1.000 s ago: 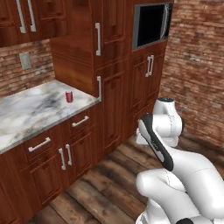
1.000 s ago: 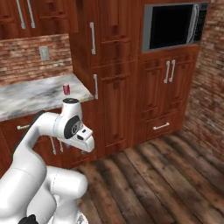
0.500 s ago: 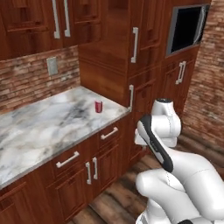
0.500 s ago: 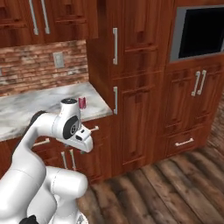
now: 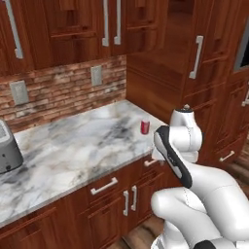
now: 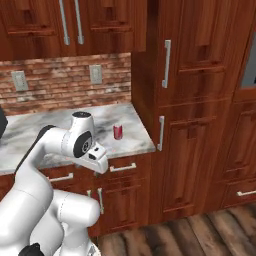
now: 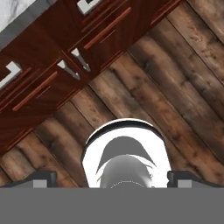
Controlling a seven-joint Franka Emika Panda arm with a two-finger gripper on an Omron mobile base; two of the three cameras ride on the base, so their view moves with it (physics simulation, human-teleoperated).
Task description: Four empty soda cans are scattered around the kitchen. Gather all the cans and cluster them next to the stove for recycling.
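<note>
One red soda can [image 5: 145, 127] with a silver top stands upright near the right end of the marble counter [image 5: 73, 146]; the right base view has the same can [image 6: 118, 131] close to the counter's front edge. My arm is folded low in front of the base, short of the counter. In the hand view my gripper [image 7: 113, 177] points down at the wooden floor, open, with nothing between its fingertips [image 7: 43, 177]. The stove is out of view.
A grey appliance [image 5: 7, 146] sits at the counter's left end. Tall wooden cabinets [image 6: 195, 100] rise right beside the counter's right end. Drawers and doors with metal handles [image 5: 104, 186] run under the counter. Wall cabinets hang above the brick backsplash.
The whole picture has shifted: the base has moved, and the counter with the red can is now nearer and more central. The arm's pose looks the same and the gripper stays open.
</note>
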